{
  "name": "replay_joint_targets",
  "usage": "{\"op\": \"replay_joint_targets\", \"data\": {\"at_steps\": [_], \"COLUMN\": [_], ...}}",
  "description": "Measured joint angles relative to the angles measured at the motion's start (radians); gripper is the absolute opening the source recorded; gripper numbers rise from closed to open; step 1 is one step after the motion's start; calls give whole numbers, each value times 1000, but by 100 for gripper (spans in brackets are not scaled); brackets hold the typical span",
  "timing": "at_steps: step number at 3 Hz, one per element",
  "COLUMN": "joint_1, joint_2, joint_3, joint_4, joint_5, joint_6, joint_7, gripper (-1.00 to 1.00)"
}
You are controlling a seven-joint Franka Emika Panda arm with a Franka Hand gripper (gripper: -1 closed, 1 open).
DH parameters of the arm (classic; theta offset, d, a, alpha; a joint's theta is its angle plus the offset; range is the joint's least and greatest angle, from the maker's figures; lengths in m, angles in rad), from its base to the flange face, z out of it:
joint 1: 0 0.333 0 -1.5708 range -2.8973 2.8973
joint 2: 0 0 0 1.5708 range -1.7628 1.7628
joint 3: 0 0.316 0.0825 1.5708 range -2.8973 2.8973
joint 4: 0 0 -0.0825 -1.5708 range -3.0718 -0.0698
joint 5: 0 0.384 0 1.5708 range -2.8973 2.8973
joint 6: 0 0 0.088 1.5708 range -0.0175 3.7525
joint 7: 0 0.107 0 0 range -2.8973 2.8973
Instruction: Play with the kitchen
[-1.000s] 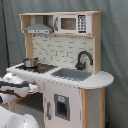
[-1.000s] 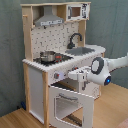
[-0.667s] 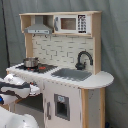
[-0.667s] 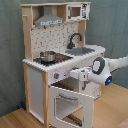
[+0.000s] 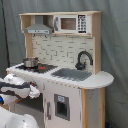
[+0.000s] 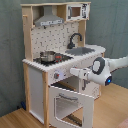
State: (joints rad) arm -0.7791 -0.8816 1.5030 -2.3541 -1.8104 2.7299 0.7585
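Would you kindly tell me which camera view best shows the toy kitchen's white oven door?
The second exterior view: the white oven door faces the camera, swung open below the stovetop. In the first exterior view, the robot arm hides that corner, so the door cannot be made out.

A grey curtain hangs as backdrop in both exterior views, above a wooden floor

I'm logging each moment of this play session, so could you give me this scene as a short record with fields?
kitchen: toy kitchen of pale wood and white panels
oven door: swung open in the second exterior view
stovetop: small metal pot on it
sink: grey basin with black faucet
microwave: on top shelf
arm: white, reaching toward the front panel above the oven
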Motion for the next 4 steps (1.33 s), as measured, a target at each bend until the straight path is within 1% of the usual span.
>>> {"op": "replay_joint_targets", "data": {"at_steps": [3, 4], "joint_1": [1, 2], "joint_2": [0, 0], "joint_3": [0, 0], "joint_4": [1, 1], "joint_5": [0, 0], "joint_6": [-1, -1], "joint_7": [364, 472], "gripper": [-100, -100]}}
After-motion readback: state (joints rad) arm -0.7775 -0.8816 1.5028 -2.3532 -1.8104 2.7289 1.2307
